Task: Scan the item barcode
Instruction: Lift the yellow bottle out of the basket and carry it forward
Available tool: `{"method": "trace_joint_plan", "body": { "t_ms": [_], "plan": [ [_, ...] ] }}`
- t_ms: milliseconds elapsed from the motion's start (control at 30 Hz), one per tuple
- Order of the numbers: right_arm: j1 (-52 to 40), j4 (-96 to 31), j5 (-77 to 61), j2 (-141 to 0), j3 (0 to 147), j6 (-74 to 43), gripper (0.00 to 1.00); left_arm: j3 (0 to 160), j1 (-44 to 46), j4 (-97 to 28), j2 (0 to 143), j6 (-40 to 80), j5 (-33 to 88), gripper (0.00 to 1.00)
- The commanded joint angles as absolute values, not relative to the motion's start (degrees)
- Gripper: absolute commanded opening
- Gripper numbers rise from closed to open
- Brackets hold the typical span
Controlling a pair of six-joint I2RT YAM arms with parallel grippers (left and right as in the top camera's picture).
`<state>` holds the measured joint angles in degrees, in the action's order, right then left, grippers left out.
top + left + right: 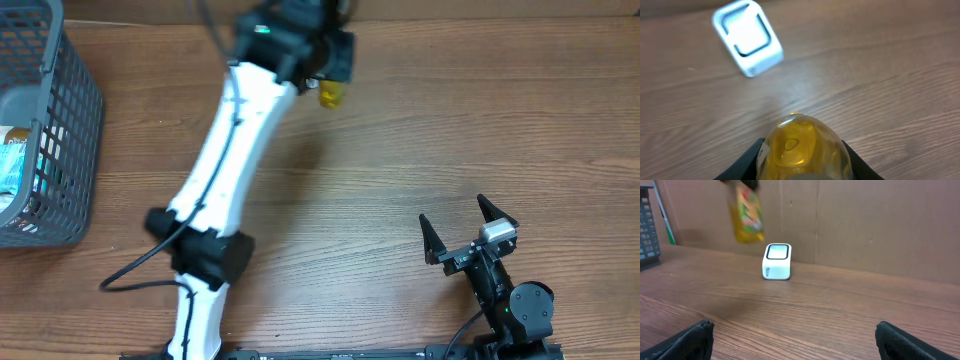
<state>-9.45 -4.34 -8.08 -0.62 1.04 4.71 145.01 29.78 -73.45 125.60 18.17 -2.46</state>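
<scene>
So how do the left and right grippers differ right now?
The left gripper is shut on a yellow bottle; the right gripper is open and empty. The left is raised over the far side of the table, near the white scanner; the right is low, by the near edge. Both have black fingers.

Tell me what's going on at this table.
The left arm has its jaws shut on a yellow bottle and holds it in the air near the white scanner, which stands on the table. Whether the barcode faces the scanner cannot be told. The right arm rests at the table's near edge, jaws wide open and empty. A basket with other items sits at the left.
</scene>
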Motion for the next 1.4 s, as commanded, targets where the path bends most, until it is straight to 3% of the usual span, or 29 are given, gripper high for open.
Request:
{"method": "trace_joint_plan", "body": {
  "t_ms": [0,600,1367],
  "plan": [
    [-9.26,-4.16,-7.55,-0.25,0.47,4.89,1.0,145.23,34.5,-71.37,128.38,21.34,-5.37,0.39],
    [-9.26,-4.16,-7.55,-0.25,0.49,4.89,1.0,142.21,47.7,-65.04,135.76,23.18,-8.67,0.39],
    [-9.26,-4.16,-7.55,-0.25,0.49,4.89,1.0,126.69,49.54,-55.59,135.76,24.91,-4.8,0.43]
  ]
}}
